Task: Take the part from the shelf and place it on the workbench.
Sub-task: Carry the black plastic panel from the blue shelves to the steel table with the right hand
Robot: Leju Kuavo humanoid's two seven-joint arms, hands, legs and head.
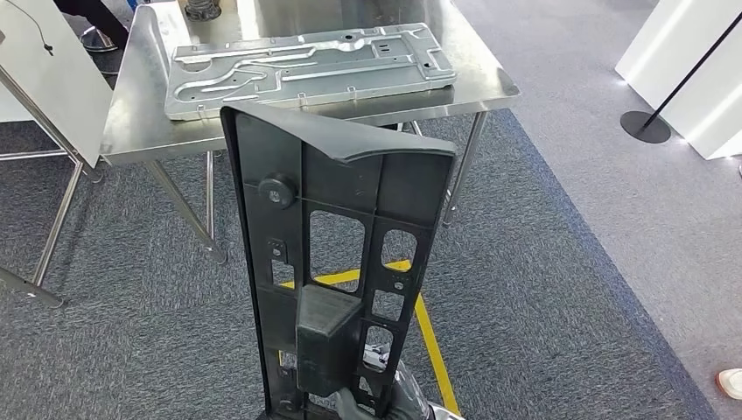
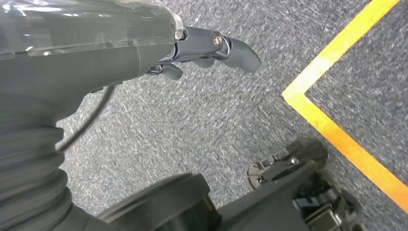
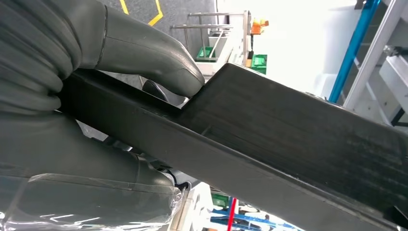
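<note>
grey carpet [image 1: 560, 289] covers the floor, with a yellow line [image 1: 433, 346] taped on it. beyond the right hand [image 1: 367, 407] stands a steel table [image 1: 486, 83], and a stamped metal panel [image 1: 306, 66] lies flat on its top.

the right hand holds the black plastic part [image 1: 337, 254] at its lower end, so the part stands almost upright in front of the camera and rises above the hand toward the table. the part is not on the table; it is in the air between the robot and the table edge. in the right wrist view the thick thumb [image 3: 144, 50] presses on one face of the part [image 3: 288, 139] and the palm is behind the other face, so the grip is closed around it. the other fingers are hidden behind the part, and in the head view most of this hand is cut off by the lower edge.

the left hand [image 2: 202, 50] hangs over the carpet, away from the part. it holds nothing, and its dark fingers [image 2: 240, 53] are partly bent. how far they are closed is hard to tell.
</note>
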